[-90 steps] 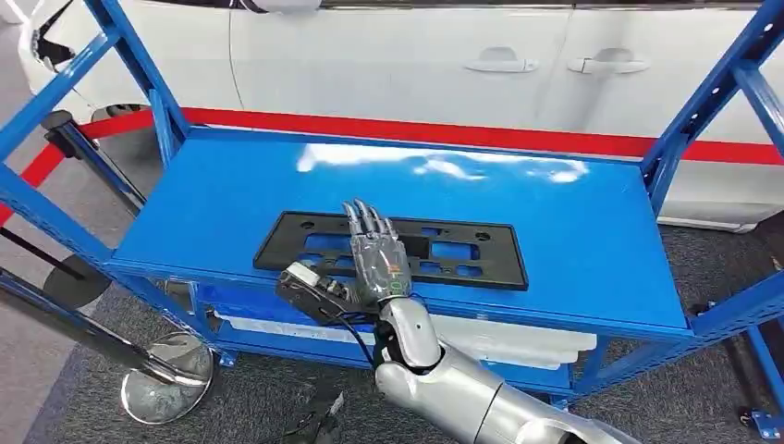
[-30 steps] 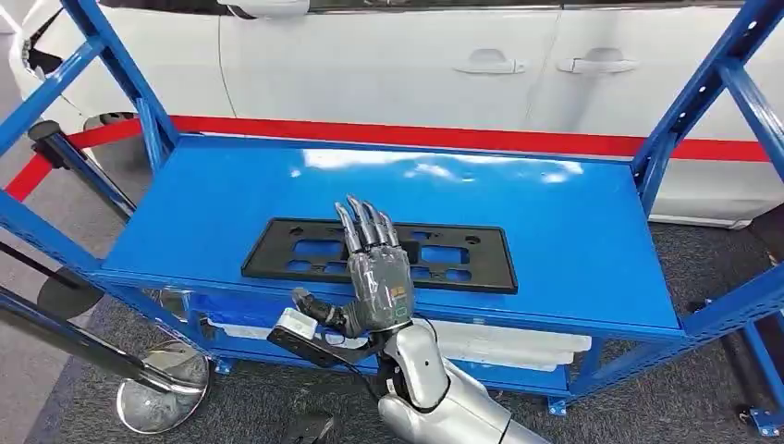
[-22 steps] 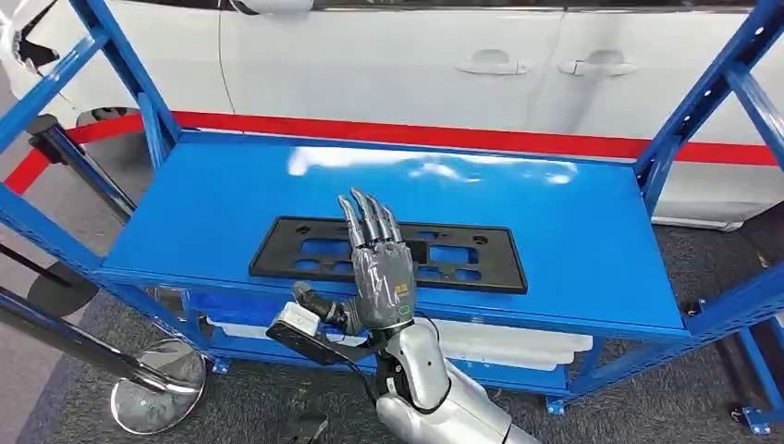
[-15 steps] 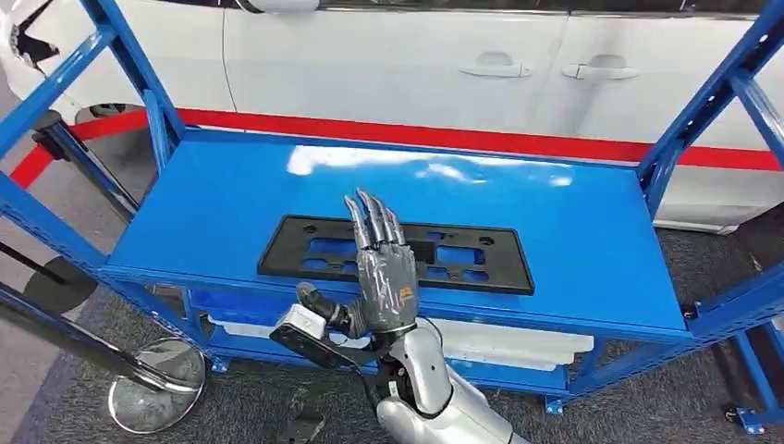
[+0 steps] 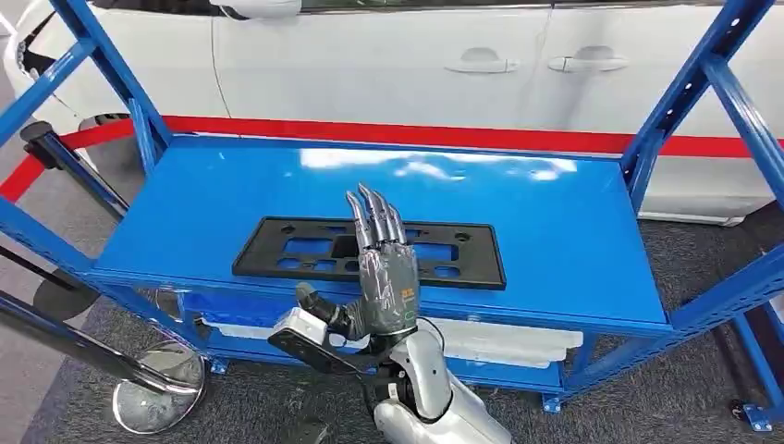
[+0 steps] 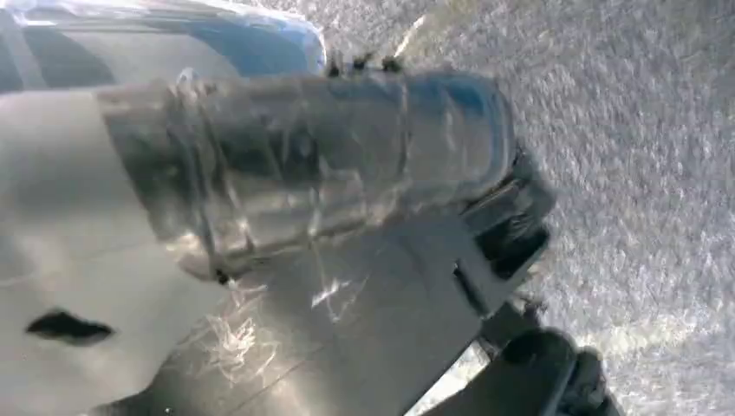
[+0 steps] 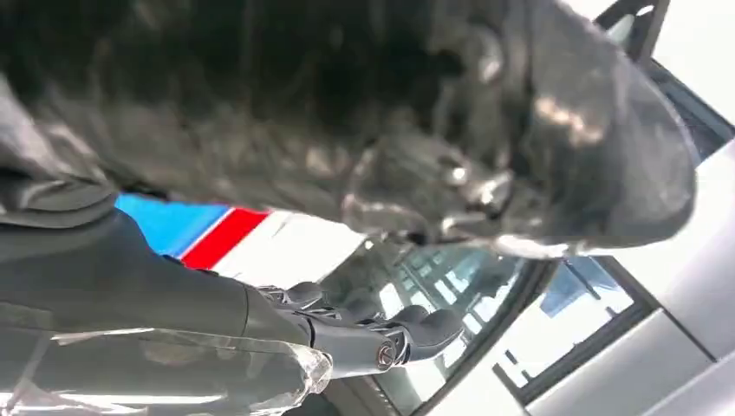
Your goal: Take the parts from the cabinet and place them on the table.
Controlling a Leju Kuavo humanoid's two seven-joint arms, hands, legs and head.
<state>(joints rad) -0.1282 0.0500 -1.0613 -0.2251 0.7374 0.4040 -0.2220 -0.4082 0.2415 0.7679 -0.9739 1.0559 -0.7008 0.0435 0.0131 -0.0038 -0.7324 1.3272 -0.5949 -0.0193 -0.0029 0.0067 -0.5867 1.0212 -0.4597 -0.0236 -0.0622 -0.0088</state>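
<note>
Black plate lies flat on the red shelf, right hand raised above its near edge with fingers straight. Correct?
Not quite. The shelf is blue, not red, as the head view shows. The rest holds: the black plate lies flat on it, and the right hand is raised above its near edge, fingers straight.

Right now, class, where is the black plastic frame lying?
In the head view, the black frame lies flat on the blue shelf, near its front edge, under the right hand.

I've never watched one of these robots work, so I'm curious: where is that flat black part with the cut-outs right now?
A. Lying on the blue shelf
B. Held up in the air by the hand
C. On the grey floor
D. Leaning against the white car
A: the black part lies flat on the blue shelf, with the right hand raised in front of it, fingers straight.
</note>
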